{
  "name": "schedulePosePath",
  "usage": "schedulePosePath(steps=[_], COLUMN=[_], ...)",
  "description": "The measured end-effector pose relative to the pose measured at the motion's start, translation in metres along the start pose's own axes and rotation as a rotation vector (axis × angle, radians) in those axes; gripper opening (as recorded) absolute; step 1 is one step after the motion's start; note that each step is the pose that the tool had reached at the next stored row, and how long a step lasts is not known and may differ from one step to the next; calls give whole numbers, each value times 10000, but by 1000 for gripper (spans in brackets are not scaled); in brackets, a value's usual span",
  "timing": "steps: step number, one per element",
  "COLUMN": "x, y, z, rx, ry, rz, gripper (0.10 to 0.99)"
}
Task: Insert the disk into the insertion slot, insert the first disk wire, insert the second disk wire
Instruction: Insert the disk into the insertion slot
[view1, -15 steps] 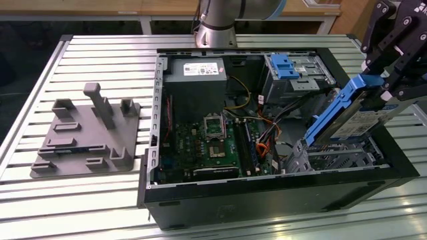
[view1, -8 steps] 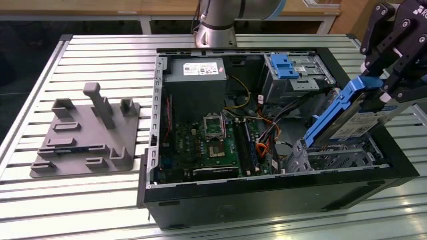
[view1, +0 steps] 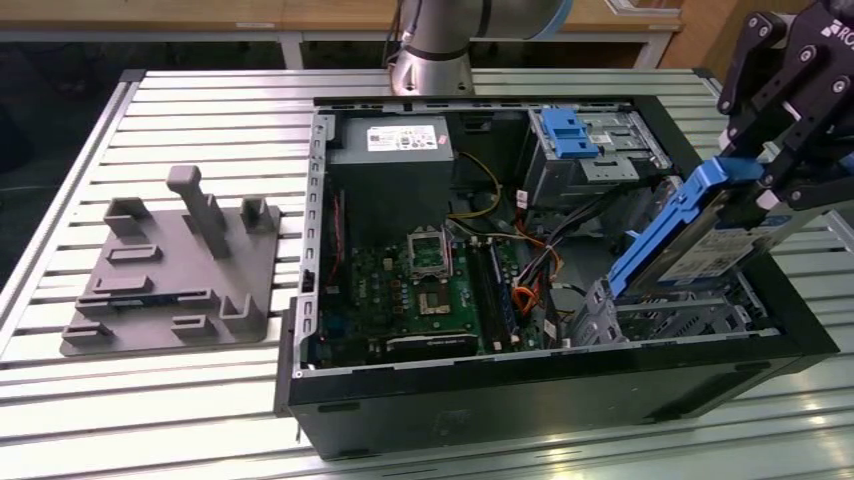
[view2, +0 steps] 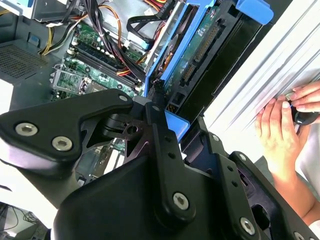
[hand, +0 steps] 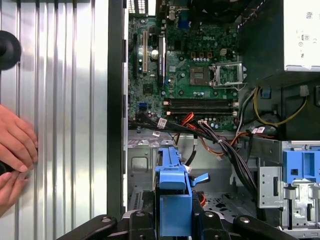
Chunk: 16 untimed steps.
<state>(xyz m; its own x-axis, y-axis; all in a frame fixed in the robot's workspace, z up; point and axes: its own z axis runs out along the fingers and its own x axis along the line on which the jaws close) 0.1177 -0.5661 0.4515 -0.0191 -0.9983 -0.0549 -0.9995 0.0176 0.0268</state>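
The disk (view1: 697, 250) hangs tilted on edge below the gripper (view1: 763, 178), which is clamped on the upper end of its blue frame. Its lower end sits at the insertion slot (view1: 681, 318) in the computer case (view1: 534, 385). Beside the gripper, outside the case, a person's hand (hand: 16, 145) rests on the table (hand: 65, 100).

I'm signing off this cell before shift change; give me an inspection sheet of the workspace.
Surface: slatted metal table, carrying an open black computer case.
Job's things: the disk in its blue carrier, tilted steeply above the insertion slot, not lying flat in it.
Clutter: grey moulded fixture on the table at the exterior view's left.
Grippers: the hand is shut on the disk's upper end.
Cables: loose black, orange and yellow wires inside the case; none seen plugged into the disk.
Surroundings: a person's hands rest on the table beside the case.
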Motion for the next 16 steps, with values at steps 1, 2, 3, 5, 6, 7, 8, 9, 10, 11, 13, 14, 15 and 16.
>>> schedulePosePath(steps=[1, 2, 3, 5, 6, 7, 8, 9, 10, 11, 13, 14, 15, 16], x=[1, 2, 3, 5, 6, 6, 7, 8, 8, 9, 10, 10, 11, 12], y=[0, 0, 0, -1, -1, -1, -1, -1, -2, -2, -2, -2, -3, -3], z=[4, 8, 12, 21, 27, 32, 39, 45, 52, 59, 71, 78, 85, 92], rx=[0, 0, 0, 0, 0, 0, 0, 1, 0, 0, -3, -5, -7, -9], ry=[0, 1, 0, 1, 1, 1, 1, 1, 0, 0, 1, 0, 0, 0], rz=[-1, 0, 0, 1, 1, 1, 2, 2, 3, 4, 6, 6, 7, 8], gripper=[365, 365, 365, 365, 365, 365, 365, 365, 365, 365, 365, 365, 365, 365])
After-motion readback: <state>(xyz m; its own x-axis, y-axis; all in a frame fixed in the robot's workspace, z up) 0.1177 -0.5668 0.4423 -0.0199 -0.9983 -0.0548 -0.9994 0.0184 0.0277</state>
